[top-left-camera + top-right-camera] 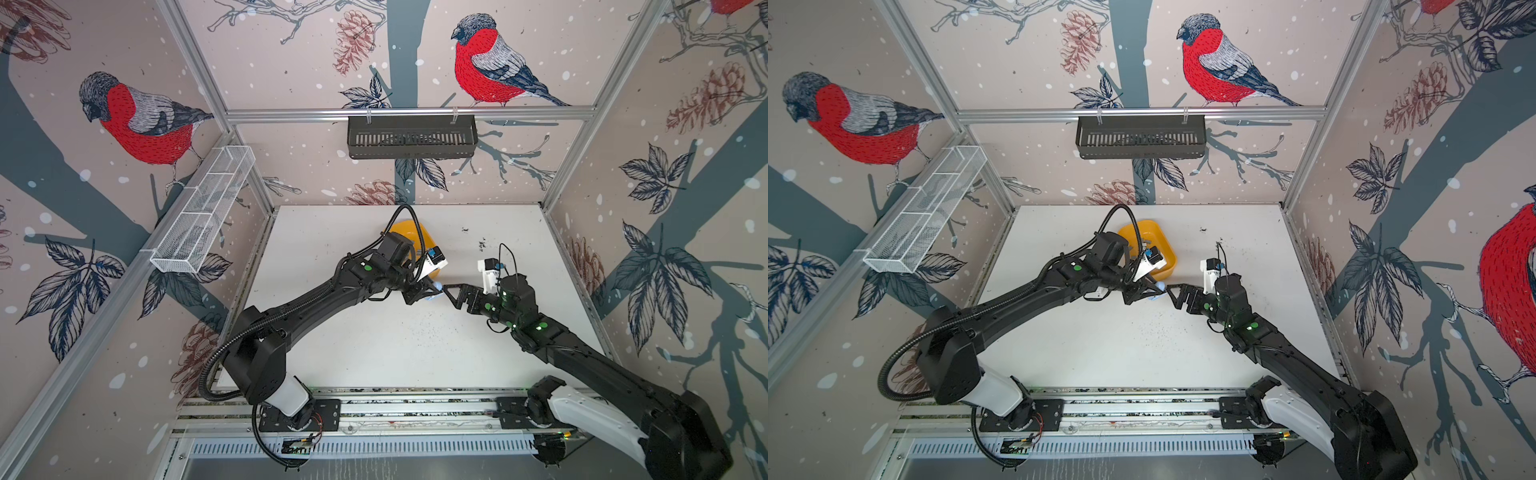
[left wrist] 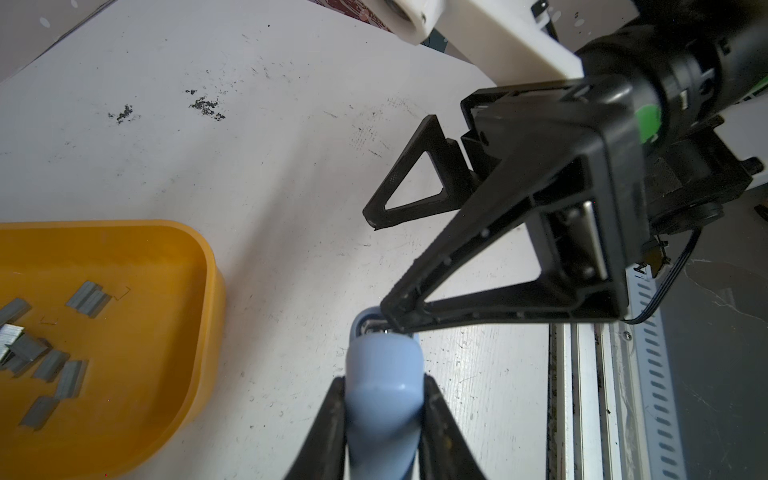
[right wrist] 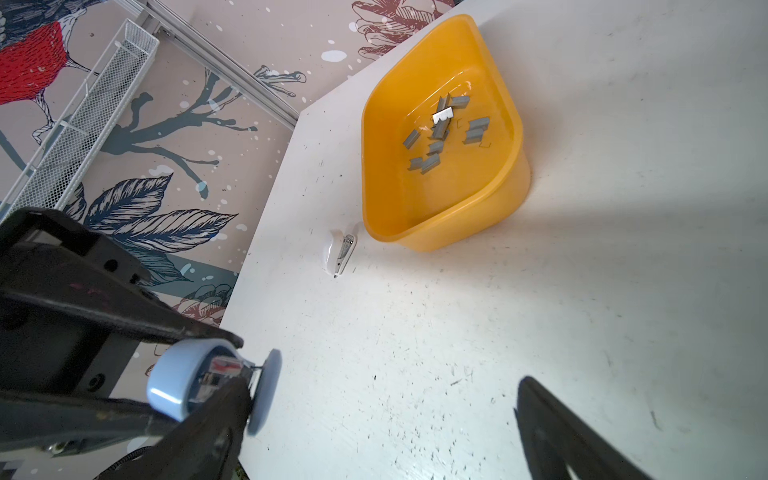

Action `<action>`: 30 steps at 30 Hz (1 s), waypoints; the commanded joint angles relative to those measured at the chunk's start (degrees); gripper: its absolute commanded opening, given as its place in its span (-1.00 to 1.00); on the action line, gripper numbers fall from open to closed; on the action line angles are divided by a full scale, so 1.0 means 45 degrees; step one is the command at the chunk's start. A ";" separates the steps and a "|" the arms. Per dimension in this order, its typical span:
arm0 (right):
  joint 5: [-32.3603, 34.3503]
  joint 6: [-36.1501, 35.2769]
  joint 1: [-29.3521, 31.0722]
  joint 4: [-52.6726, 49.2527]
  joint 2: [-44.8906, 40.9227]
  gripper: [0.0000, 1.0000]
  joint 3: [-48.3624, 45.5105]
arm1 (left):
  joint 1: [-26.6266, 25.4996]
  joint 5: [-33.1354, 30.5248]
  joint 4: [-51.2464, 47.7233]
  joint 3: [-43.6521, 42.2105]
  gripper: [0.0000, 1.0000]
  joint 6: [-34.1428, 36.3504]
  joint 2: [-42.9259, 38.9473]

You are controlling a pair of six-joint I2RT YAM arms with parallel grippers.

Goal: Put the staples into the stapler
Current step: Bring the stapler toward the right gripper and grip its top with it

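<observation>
At table centre, on the robot's side of the yellow tray (image 3: 440, 245): left gripper (image 2: 384, 382) is clamped narrow on the light-blue stapler (image 3: 170, 386), one finger on each flank, nose pointing at the right arm. Right gripper (image 2: 380, 268) is spread wide and holds nothing. One of its fingers (image 2: 449, 266) has its tip at the stapler's nose, against the metal between the blue shell and the blue base flap; it looks like contact. The other finger is well clear over bare table (image 3: 540, 291).

Pose: both arms rise from the front rail and run diagonally inward. The grippers meet tip to tip in both top views. The left wrist camera bracket sits over the tray's near edge.

Staples (image 3: 440, 133) are grey strips lying loose on the tray floor, well apart from both grippers. White stapler (image 3: 338, 253) lies on the table just beside a tray corner.

The blue stapler is off the table.
</observation>
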 commanded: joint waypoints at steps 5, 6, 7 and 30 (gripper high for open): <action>0.0207 0.0174 0.0106 -0.0152 0.0227 0.99 0.0053 | -0.0004 0.0561 0.0687 -0.0153 -0.81 -0.0119 -0.0405; 0.0243 0.0189 0.0119 -0.0158 0.0241 0.99 0.0044 | -0.0005 0.0562 0.0697 -0.0185 -0.82 -0.0115 -0.0435; 0.0312 0.0204 0.0131 -0.0185 0.0226 0.99 0.0024 | -0.0008 0.0560 0.0752 -0.0187 -0.82 -0.0140 -0.0458; 0.1405 -0.0387 0.0133 -0.1300 -0.0344 1.00 0.0380 | 0.0465 0.1170 0.1323 -0.0492 -0.85 -0.0488 -0.0753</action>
